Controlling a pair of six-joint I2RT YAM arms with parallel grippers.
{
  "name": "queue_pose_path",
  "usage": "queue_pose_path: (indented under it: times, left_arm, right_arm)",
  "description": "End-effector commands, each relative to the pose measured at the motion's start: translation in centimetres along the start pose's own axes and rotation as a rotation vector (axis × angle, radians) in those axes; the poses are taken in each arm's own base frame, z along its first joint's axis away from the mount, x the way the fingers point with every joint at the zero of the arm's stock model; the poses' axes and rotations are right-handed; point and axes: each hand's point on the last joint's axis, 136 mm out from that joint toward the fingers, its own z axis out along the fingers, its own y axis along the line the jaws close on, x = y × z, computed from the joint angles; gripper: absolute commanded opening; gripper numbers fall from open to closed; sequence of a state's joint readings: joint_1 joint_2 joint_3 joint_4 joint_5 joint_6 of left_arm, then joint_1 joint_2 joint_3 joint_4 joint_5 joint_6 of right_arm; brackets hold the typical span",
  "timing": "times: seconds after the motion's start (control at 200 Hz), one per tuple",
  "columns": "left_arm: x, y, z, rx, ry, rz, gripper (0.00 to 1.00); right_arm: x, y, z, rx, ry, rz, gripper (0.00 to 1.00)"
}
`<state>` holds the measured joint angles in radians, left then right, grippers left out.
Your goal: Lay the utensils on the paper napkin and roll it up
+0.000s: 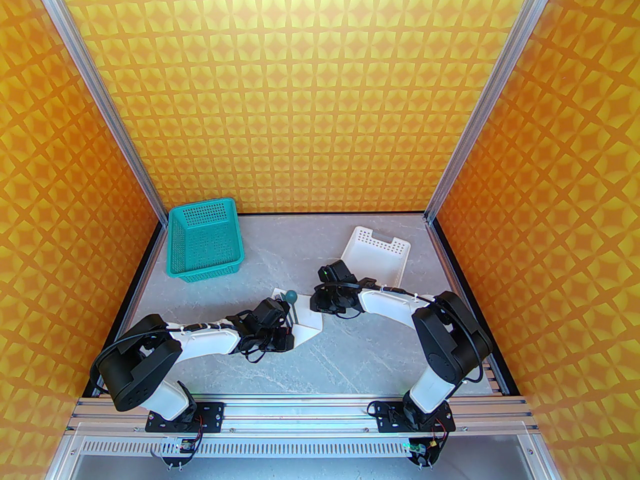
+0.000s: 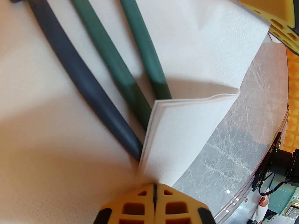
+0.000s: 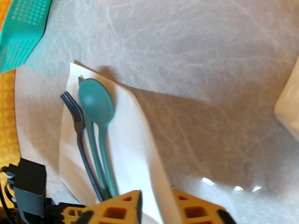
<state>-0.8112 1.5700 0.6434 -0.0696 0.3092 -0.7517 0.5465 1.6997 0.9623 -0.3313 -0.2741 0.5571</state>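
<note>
The paper napkin [image 1: 306, 329] [image 2: 198, 43] [image 3: 130, 136] lies mid-table with the utensils on it. The fork [image 3: 74, 108], knife [image 3: 92, 139] and spoon [image 3: 95, 101] [image 1: 290, 296] lie side by side, heads pointing away from the arms. My left gripper [image 2: 154, 190] [image 1: 286, 335] is shut on the near corner, which is folded up over the handle ends [image 2: 105, 52]. My right gripper [image 3: 156, 206] [image 1: 316, 308] is at the napkin's right edge, which is lifted and blurred between its open fingers.
A teal perforated basket [image 1: 205, 243] [image 3: 21, 31] stands at the back left. A white perforated tray [image 1: 377, 253] [image 3: 289, 106] sits at the back right, just behind the right arm. The table is grey marble, with orange patterned walls around it.
</note>
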Motion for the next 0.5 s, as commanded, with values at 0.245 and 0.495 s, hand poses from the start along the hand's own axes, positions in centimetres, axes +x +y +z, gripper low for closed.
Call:
queue_pose_path:
  times: [0.245, 0.495]
  left_arm:
    - [0.4, 1.6, -0.3, -0.063, 0.0, -0.021, 0.0]
    - [0.4, 1.6, -0.3, -0.063, 0.001, -0.02, 0.0]
  right_arm:
    - [-0.4, 0.3, -1.4, 0.051, -0.011, -0.074, 0.03]
    - [0.3, -1.0, -0.1, 0.194, 0.02, -0.165, 0.08]
